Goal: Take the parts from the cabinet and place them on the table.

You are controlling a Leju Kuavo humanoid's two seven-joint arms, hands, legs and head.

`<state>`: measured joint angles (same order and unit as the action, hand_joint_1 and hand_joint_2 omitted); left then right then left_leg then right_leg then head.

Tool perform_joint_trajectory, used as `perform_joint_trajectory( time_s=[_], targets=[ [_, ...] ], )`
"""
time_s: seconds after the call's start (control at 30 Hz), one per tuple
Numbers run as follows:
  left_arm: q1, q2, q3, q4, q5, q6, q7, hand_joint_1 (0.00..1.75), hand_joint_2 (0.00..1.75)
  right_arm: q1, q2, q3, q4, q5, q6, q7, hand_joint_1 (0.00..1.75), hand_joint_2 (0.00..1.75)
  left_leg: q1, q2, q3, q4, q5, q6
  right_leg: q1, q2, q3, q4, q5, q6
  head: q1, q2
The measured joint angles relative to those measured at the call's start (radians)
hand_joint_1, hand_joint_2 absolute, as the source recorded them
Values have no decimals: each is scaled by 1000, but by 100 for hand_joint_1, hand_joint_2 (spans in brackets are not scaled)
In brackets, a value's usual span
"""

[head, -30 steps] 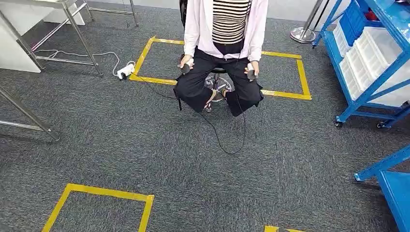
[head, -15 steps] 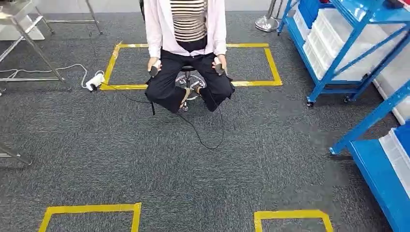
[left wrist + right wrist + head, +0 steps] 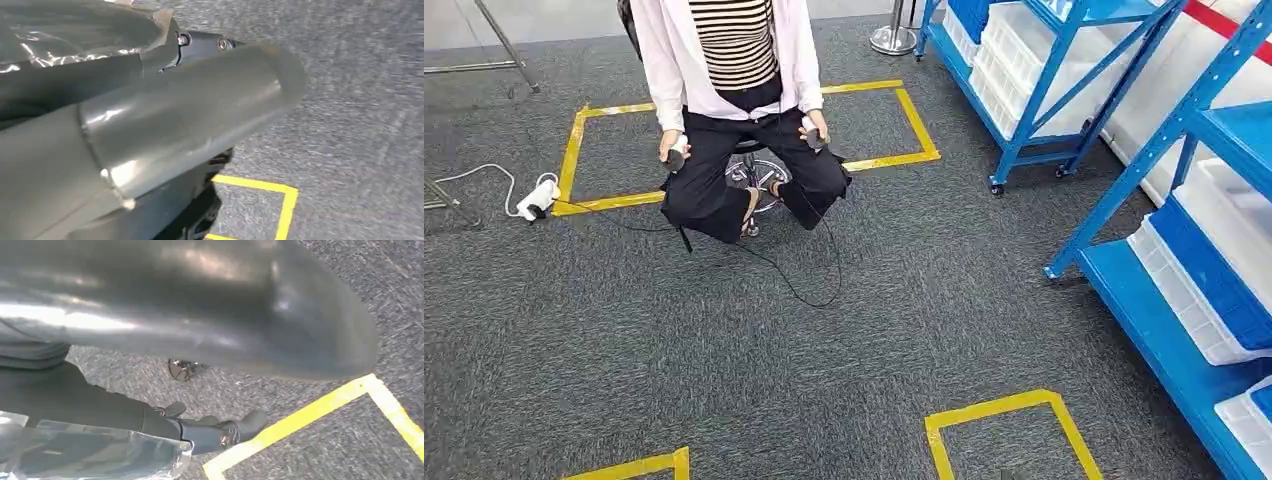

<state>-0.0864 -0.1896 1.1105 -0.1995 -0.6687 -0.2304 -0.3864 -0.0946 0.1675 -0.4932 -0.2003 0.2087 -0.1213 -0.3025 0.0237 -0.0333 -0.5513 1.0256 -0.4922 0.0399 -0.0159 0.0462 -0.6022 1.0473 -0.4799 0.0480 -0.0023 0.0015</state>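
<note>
Grey carpet with yellow tape squares (image 3: 1009, 425) spreads ahead, and the blue cabinet (image 3: 1184, 250) holding white bins of parts (image 3: 1224, 215) stands well off the right hand's (image 3: 210, 432) side, nearer it than the left hand (image 3: 165, 100); whether either hand's fingers are spread I cannot tell.

One seated person (image 3: 736, 95), two blue racks (image 3: 1064, 75), three yellow floor squares (image 3: 999, 425)

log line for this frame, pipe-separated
phase: walking, before pickup | blue shelving with white bins ahead right | person seated ahead | right hand holds nothing | left hand: unclear
</note>
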Motion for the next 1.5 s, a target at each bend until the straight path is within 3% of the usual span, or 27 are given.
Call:
perform_joint_trajectory(
  time_s=[0.03,0.1,0.17,0.23,0.27,0.3,0.33,0.43,0.47,0.53,0.6,0.63,0.7,0.77,0.8,0.83,0.93,0.97,1.03,1.1,1.17,1.2,1.27,1.3,1.33,1.47,1.5],
  targets=[
    [0,1,0,0,0,0,0,0,0,-3,2,0,0,0,0,0,0,0,-2,16,-1,0,-1,7,0,-25,-33,62,-35,-3,9,0],
    [3,2,0,0,-2,0,1,0,0,-5,3,0,0,0,2,0,0,0,-9,49,-3,0,-2,9,-1,-35,-116,234,-105,-5,13,0],
    [3,3,0,0,-5,0,2,0,0,0,3,0,0,-1,6,0,0,0,-13,72,-3,0,-2,9,-1,-36,-134,280,-111,5,13,0],
    [2,3,0,0,-6,-1,2,0,0,3,3,-1,1,-3,7,0,0,0,-13,97,-2,1,-3,8,-1,-49,-42,115,-47,23,15,0],
    [2,3,0,0,-6,-2,2,0,0,2,3,-1,1,-3,8,0,0,0,-13,106,0,1,-4,6,0,-73,13,15,-17,26,16,0],
    [2,3,0,0,-6,-3,2,0,0,0,2,-1,1,-3,8,0,0,0,-15,116,2,1,-5,3,5,-111,35,-34,-3,12,16,0],
    [2,3,0,0,-6,-4,2,0,0,-2,3,-1,1,-3,9,-1,0,0,-20,123,5,1,-10,-4,17,-112,40,-40,7,5,15,0],
    [-2,1,0,0,-8,-6,2,0,0,1,1,-2,1,-5,12,-4,0,0,-16,149,20,-8,-10,-19,23,-82,28,-41,11,-20,14,0],
    [-4,1,0,0,-8,-6,2,0,0,2,1,-2,1,-5,12,-4,0,0,-13,143,20,-5,-18,-30,2,-69,53,-55,20,-34,14,0],
    [-4,2,0,0,-6,-6,0,0,0,-1,3,-2,1,-6,13,-5,0,0,-8,56,-7,71,-73,-34,0,-54,51,-57,26,-50,3,0],
    [0,3,1,0,-4,-5,0,0,0,-3,4,-2,1,-4,13,-5,0,0,-7,32,-82,228,-146,-39,4,-32,50,-57,27,-53,-2,0],
    [1,3,2,0,-4,-5,0,0,0,-2,6,-2,1,-3,12,-4,0,0,-7,30,-114,285,-158,-40,7,-20,49,-57,28,-53,-3,0],
    [1,3,6,0,-2,-2,0,0,0,-1,6,-2,1,-1,10,-2,0,0,-4,30,-106,242,-100,-41,6,8,50,-52,27,-53,-2,0],
    [1,5,8,0,0,-1,0,0,0,-4,9,-2,1,2,10,0,0,0,6,16,-27,65,2,-45,3,37,49,-43,26,-51,-3,0],
    [1,6,10,0,1,0,0,0,0,-5,10,-2,1,3,10,0,0,0,12,-26,-1,18,-5,-49,3,47,46,-39,23,-45,-2,0],
    [1,5,10,0,4,0,-1,0,0,-8,9,-2,1,3,10,1,0,0,3,-31,-4,9,-4,-45,13,54,37,-32,22,-38,-6,0],
    [-1,7,13,0,8,2,-1,0,0,-7,10,-2,1,4,10,3,0,0,-11,-5,-6,12,-1,-20,8,73,18,-44,30,-18,-4,0],
    [-2,7,13,0,8,2,-1,0,0,-7,10,-2,1,4,8,6,0,0,-5,9,-5,1,7,-6,14,78,17,-41,29,-11,-3,0],
    [-3,5,13,0,10,2,-1,0,0,-10,10,-2,1,5,6,8,0,0,-5,28,-7,-4,14,10,10,-6,-14,30,-13,-19,0,0],
    [1,6,15,0,10,2,-1,0,0,-15,12,-2,1,6,6,9,0,0,-8,57,-11,-4,14,11,8,-30,-93,188,-87,-23,9,0],
    [1,6,15,0,10,3,-1,0,0,-13,12,-2,1,7,6,9,0,0,-9,84,-14,-4,14,11,6,-33,-133,283,-114,-11,9,0],
    [1,6,16,0,10,3,-1,0,0,-11,11,-2,1,7,6,12,0,0,-9,97,-14,-4,13,11,5,-36,-112,247,-98,-2,9,0],
    [1,6,16,0,10,3,-1,0,0,-13,11,-2,1,8,6,16,0,0,-9,119,-11,-4,12,8,3,-62,-14,75,-38,13,11,0],
    [1,5,16,0,9,3,-1,0,0,-15,10,-2,1,8,6,16,0,0,-10,129,-6,-4,10,4,4,-111,41,-22,-13,12,12,0],
    [1,5,16,0,9,3,-1,0,0,-19,10,-2,0,8,6,18,0,0,-15,138,-2,-3,6,-2,13,-152,45,-41,-3,0,12,0],
    [-3,4,16,0,5,3,-1,0,0,-19,7,-2,1,8,5,19,0,0,-12,186,21,-12,-3,-30,21,-104,43,-54,10,-29,13,0],
    [-4,4,16,0,4,3,-2,0,0,-18,9,-2,1,7,5,19,0,0,-3,161,20,-2,-14,-38,-7,-87,65,-64,19,-39,10,0]
  ],
)
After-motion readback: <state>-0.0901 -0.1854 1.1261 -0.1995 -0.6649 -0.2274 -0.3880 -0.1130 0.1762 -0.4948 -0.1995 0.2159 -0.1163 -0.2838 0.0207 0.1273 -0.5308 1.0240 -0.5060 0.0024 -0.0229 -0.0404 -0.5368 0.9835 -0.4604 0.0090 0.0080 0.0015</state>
